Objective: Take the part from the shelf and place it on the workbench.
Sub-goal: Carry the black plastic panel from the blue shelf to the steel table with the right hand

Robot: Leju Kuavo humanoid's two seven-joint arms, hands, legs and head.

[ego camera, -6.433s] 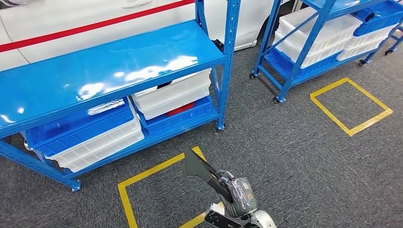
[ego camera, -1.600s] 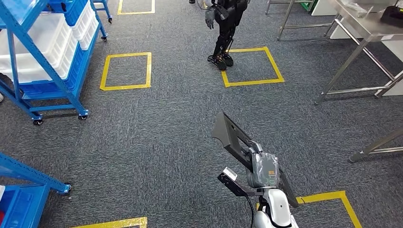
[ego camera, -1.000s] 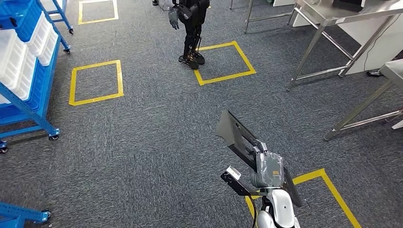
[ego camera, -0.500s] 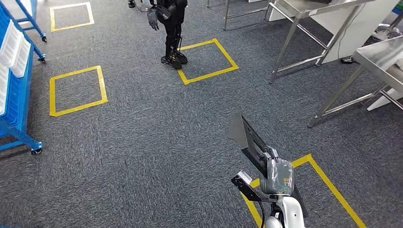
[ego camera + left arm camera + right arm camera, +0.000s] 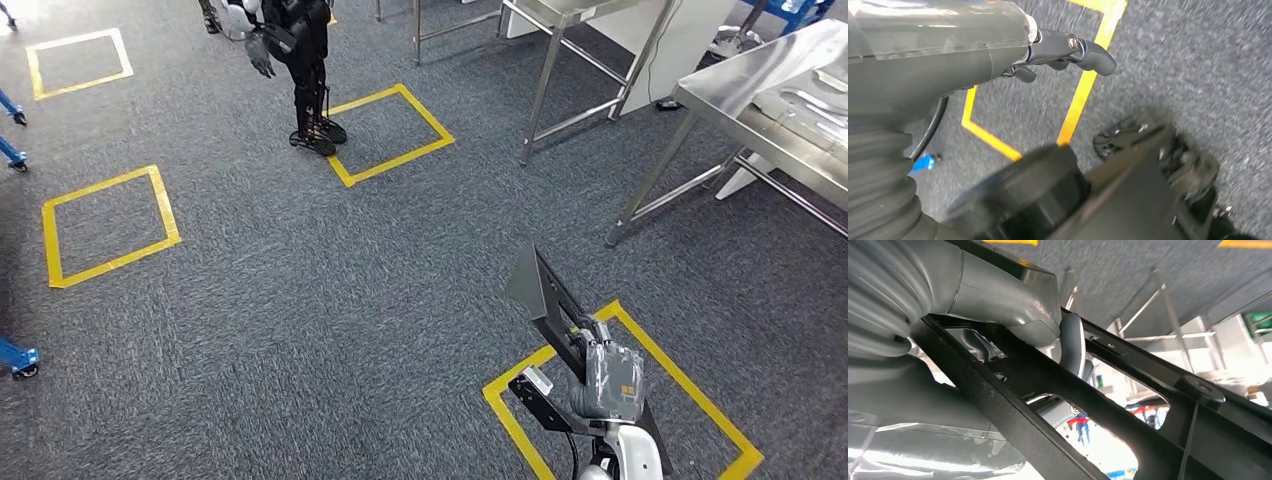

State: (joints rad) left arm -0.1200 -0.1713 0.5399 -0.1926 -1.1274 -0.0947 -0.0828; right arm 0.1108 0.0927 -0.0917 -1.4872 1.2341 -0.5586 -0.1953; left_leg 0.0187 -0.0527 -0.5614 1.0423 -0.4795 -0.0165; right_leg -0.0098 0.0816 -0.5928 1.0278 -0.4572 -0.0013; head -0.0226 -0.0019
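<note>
The part (image 5: pixel 545 296) is a long flat black plastic panel with cut-outs, and my right hand (image 5: pixel 608 378) grips it low in the head view, one end tilted up and forward over the carpet. Up close in the right wrist view the grey thumb (image 5: pixel 998 295) and a darker finger (image 5: pixel 1072 342) clamp around the part's black frame (image 5: pixel 1013 405). The steel workbench (image 5: pixel 745 85) stands ahead at the right, some way off. My left hand (image 5: pixel 998 47) hangs over the floor, holding nothing, its dark fingers (image 5: pixel 1088 50) loosely extended.
A second steel table (image 5: pixel 585 20) stands at the back. A dark humanoid robot (image 5: pixel 300 60) stands at the top centre beside a yellow floor square (image 5: pixel 385 135). Further yellow squares (image 5: pixel 105 225) mark the grey carpet, and one (image 5: pixel 620 400) lies under my right hand.
The whole view has swung: the blue shelves have slid out to the left and the steel tables have come in at the right. The part stays in my right hand.
</note>
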